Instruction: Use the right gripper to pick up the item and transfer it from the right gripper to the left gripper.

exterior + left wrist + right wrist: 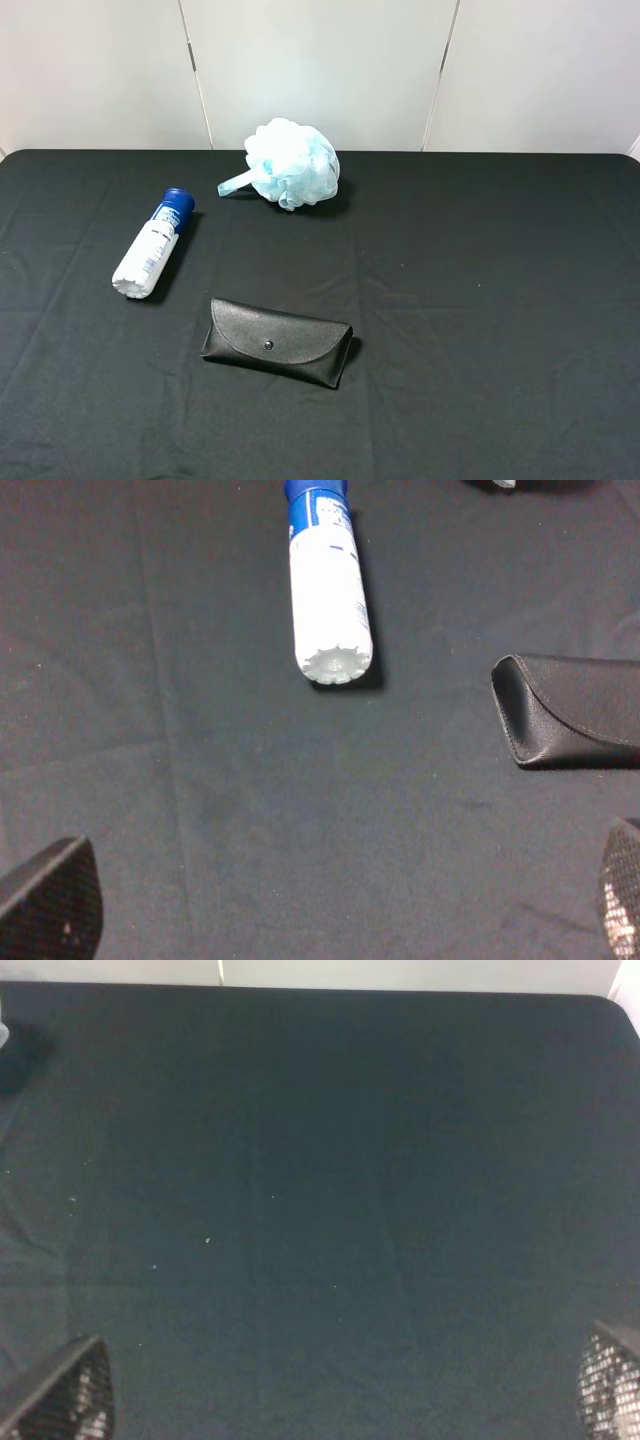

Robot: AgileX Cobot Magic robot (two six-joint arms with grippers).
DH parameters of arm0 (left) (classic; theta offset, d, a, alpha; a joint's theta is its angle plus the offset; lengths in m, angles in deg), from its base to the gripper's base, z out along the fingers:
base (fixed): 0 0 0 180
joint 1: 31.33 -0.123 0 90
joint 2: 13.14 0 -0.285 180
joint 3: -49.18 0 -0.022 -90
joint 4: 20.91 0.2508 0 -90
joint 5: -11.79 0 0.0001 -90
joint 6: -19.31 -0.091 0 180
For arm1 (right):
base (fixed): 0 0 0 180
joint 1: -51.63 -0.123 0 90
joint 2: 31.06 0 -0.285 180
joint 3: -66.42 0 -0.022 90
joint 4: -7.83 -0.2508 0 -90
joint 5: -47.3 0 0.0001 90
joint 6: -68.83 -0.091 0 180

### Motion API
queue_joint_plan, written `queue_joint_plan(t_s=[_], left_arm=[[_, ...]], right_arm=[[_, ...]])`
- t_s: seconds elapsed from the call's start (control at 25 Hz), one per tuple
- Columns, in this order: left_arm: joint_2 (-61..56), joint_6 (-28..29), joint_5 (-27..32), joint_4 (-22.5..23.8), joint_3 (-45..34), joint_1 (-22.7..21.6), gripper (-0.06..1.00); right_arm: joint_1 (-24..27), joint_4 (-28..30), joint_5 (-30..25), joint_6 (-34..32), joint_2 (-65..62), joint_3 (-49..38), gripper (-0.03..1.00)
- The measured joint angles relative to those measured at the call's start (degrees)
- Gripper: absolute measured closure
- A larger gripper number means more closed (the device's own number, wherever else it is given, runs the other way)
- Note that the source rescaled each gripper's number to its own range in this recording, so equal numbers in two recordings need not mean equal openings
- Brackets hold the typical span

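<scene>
While neither arm showed in the exterior high view, the item (pixel 153 243) lay on its side on the left part of the black-clothed tabletop (pixel 480 300), blue cap pointing toward the back wall, white base toward the front edge. A pale blue bath pouf (pixel 293 164) sat near the back, right of the cap and apart from it. A flat black glasses case (pixel 277 341) lay flap shut, snap visible, nearer the front, right of the bottle's base and not touching it. Contents of the case couldn't be seen.

Left wrist view: left tool (pixel 330 905) was spread wide, only the two fingertips (pixel 50 900) showing at the lower corners, nothing between them. It hung above bare cloth, pointed at the item (pixel 328 600), whose ribbed white base faced the camera. One end of the glasses case (pixel 565 710) sat beside the base, apart from it.

Right wrist view: right tool (pixel 345 1390) was also spread wide, mesh-textured fingertips (pixel 70 1395) at the lower corners, holding nothing, over bare cloth on the right side. Item wasn't in that view.
</scene>
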Motion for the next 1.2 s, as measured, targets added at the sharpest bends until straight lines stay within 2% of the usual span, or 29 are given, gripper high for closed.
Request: queue_joint_plan(t_s=[0.48,0.64,0.92,1.04,1.2], left_arm=[[0.0,-0.06,0.0,0.18,0.0,-0.56,-0.03],[0.0,-0.12,0.0,0.18,0.0,-5.48,-0.03],[0.0,-0.11,0.0,0.18,0.0,-17.95,-0.03],[0.0,-0.06,0.0,0.18,0.0,-19.64,-0.03],[0.0,-0.12,0.0,0.18,0.0,-19.79,-0.03]], right_arm=[[0.0,0.0,0.0,0.0,0.0,0.0,-0.03],[0.0,0.0,0.0,0.0,0.0,0.0,-0.03],[0.0,0.0,0.0,0.0,0.0,0.0,-0.03],[0.0,0.0,0.0,0.0,0.0,0.0,-0.03],[0.0,0.0,0.0,0.0,0.0,0.0,-0.03]])
